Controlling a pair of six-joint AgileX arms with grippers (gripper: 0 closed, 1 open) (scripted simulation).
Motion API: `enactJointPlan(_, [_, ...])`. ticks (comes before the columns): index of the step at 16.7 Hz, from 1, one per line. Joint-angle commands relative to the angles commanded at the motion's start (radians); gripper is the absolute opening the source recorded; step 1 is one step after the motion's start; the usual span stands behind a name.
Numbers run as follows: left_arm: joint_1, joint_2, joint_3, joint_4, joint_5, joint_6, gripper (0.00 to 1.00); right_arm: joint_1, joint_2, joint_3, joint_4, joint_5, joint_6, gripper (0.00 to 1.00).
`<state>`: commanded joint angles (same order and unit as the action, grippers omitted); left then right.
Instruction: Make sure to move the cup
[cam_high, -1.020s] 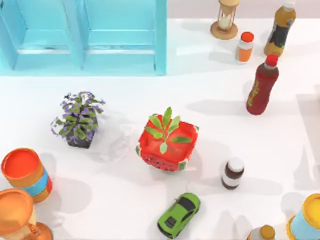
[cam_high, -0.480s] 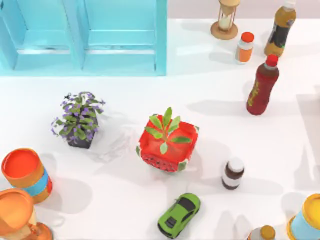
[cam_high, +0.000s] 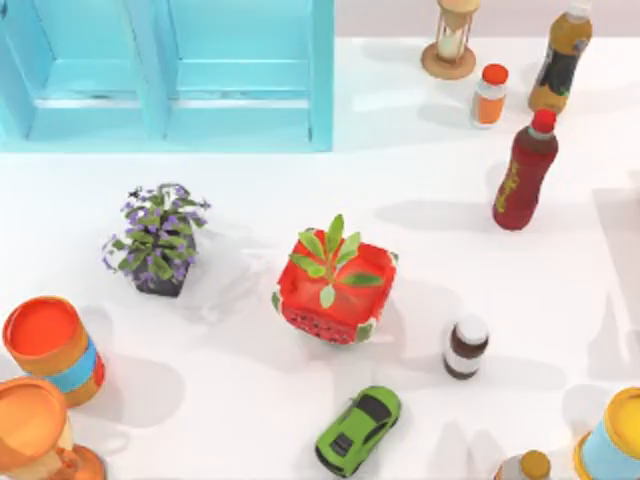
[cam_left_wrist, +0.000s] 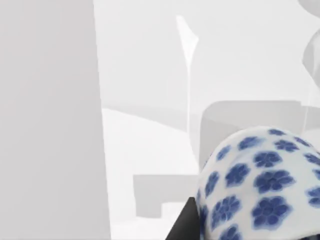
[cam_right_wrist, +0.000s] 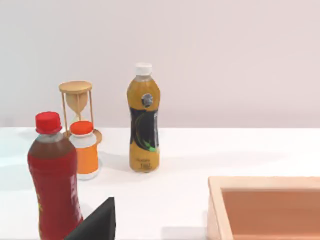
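Looming close to the left wrist camera, the blue-flowered cup (cam_left_wrist: 260, 190) sits right against the left gripper (cam_left_wrist: 184, 224), probably for carrying. Whether it is grasped, I cannot tell. The right gripper (cam_right_wrist: 97, 222) idles facing the far-right bottles (cam_right_wrist: 143, 120), its state equally unclear.

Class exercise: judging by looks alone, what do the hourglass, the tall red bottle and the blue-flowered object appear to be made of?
Hourglass: probably matte wood, tan frame with thin posts, around a clear bulb, glass or plastic.
Tall red bottle: likely clear glossy plastic, red liquid showing through, opaque red cap.
Blue-flowered object: looks like glazed ceramic, smooth white curved surface with blue flower prints; it could equally be painted plastic.
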<state>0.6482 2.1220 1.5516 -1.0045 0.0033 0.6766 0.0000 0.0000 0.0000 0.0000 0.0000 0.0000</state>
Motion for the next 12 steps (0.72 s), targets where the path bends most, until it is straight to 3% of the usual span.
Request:
enactJointPlan(10, [0.000,0.000,0.000,0.000,0.000,0.000,0.98,0.000,0.000,0.000,0.000,0.000,0.000,1.00])
enactJointPlan(12, [0.000,0.000,0.000,0.000,0.000,0.000,1.00,0.000,0.000,0.000,0.000,0.000,0.000,1.00])
